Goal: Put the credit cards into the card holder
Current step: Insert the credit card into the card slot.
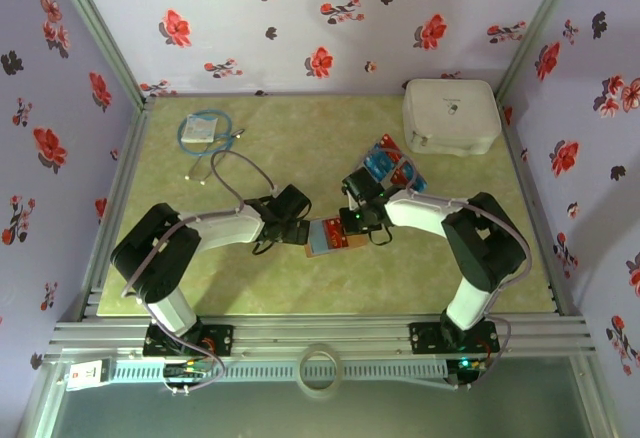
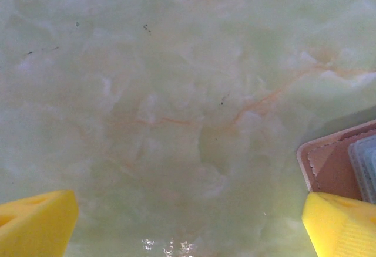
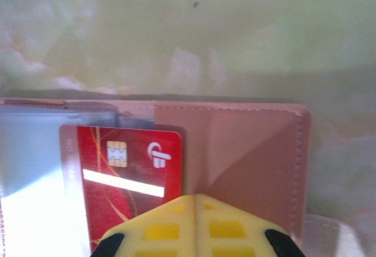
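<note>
The tan card holder (image 1: 318, 239) lies open on the table between my two grippers. A red credit card (image 3: 126, 175) with a chip and a white stripe lies flat on it, part of it under a clear grey pocket (image 3: 35, 151). My right gripper (image 3: 195, 201) is shut, its yellow tips over the card's near right corner and the holder's leather (image 3: 247, 157). More red and blue credit cards (image 1: 386, 165) sit behind it. My left gripper (image 2: 188, 227) is open over bare table, with the holder's corner (image 2: 329, 166) just beside its right fingertip (image 2: 338, 225).
A big white zip case (image 1: 450, 115) stands at the back right. A blue stethoscope lies around a white packet (image 1: 203, 130) at the back left, with its ear tips toward the left arm. Flowered walls close in the table on three sides.
</note>
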You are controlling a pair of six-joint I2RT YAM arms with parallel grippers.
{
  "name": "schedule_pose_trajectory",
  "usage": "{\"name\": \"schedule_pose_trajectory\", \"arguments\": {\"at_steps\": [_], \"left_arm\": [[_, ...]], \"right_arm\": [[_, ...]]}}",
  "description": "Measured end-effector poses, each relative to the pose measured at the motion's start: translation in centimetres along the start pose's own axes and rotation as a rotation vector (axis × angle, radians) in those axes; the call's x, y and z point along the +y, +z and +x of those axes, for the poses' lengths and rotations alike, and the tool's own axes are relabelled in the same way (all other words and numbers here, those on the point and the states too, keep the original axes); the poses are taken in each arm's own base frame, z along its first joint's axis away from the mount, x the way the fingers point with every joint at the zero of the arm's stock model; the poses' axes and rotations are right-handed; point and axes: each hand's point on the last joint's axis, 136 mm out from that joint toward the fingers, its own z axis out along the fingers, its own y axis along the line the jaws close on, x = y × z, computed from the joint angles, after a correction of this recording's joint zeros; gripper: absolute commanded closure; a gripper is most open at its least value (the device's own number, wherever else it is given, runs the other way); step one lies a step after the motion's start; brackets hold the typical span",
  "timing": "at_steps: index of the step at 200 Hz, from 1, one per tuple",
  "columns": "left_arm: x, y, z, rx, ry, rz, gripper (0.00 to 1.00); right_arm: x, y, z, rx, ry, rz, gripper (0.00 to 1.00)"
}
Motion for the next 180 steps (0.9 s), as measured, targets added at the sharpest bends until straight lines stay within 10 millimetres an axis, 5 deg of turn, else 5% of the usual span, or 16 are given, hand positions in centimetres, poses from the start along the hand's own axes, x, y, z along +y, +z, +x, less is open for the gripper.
{"name": "schedule_pose_trajectory", "arguments": {"at_steps": [131,180], "left_arm": [[0.0,0.0,0.0,-0.002,0.001,-0.002,0.0],[0.9,-0.6,0.5,-0.008,0.003,-0.01,0.0]], "right_arm": [[3.1,0.2,0.7,0.013,-0.014,-0.055,1.0],[3.4,-1.6,-0.6,-0.042,-0.011,-0.071,1.0]]}}
